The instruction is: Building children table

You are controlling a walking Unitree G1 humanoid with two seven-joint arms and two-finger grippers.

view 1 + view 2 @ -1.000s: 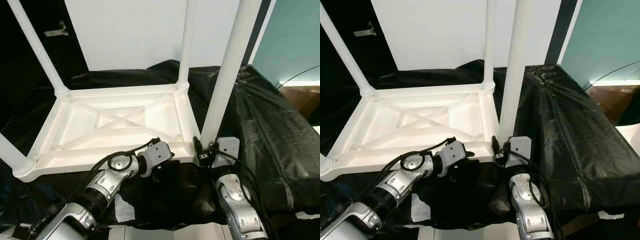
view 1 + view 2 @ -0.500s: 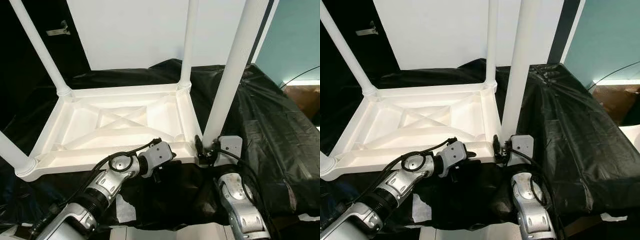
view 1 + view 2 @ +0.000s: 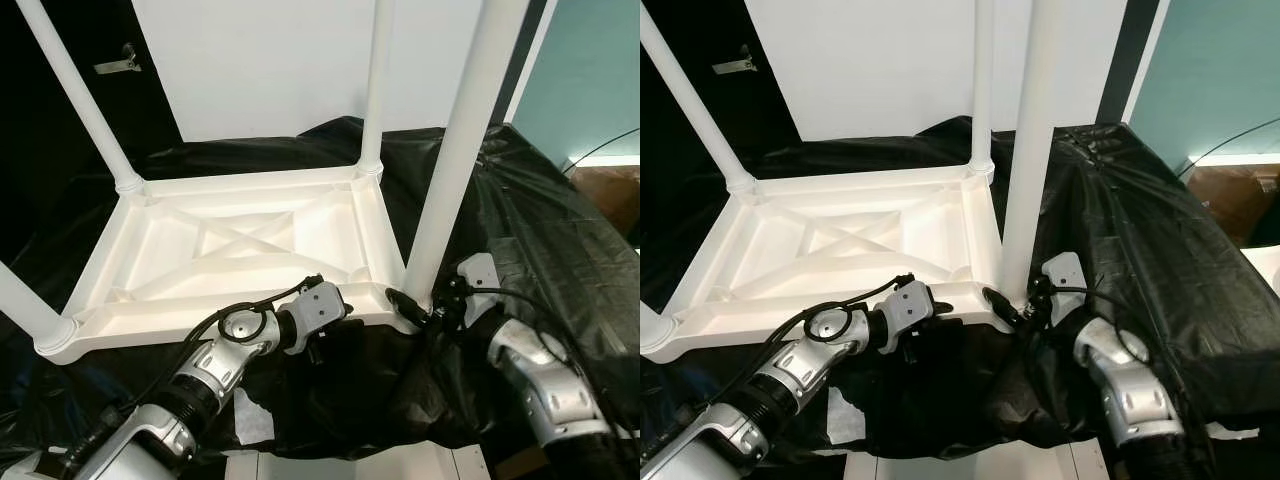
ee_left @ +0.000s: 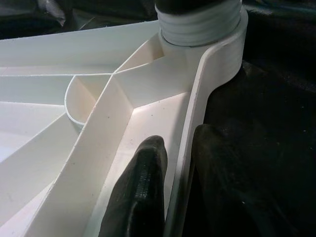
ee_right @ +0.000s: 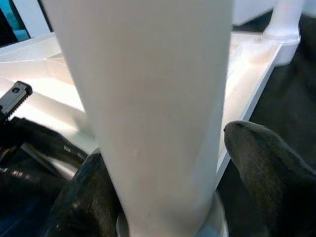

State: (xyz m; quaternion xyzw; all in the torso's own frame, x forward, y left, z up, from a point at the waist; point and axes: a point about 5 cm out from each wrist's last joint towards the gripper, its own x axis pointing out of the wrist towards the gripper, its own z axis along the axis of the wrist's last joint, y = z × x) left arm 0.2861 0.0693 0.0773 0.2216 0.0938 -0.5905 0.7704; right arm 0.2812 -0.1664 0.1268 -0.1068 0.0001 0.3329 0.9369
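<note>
Now table rim [image 4: 190, 143] between left tool [image 4: 170, 197] fingers, leg [image 5: 148, 108] inside right tool [image 5: 173, 197].

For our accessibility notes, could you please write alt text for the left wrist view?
The left gripper pinches the raised rim of the upturned white table top, one black finger each side. Beyond, a leg's ribbed base sits in the corner socket, over black sheeting.

There was one white table top [image 3: 240, 250] lying upside down, four white legs [image 3: 455, 160] standing up from its corners, one black sheet [image 3: 540, 230] under it, and two robot grippers [image 3: 318, 345].
</note>
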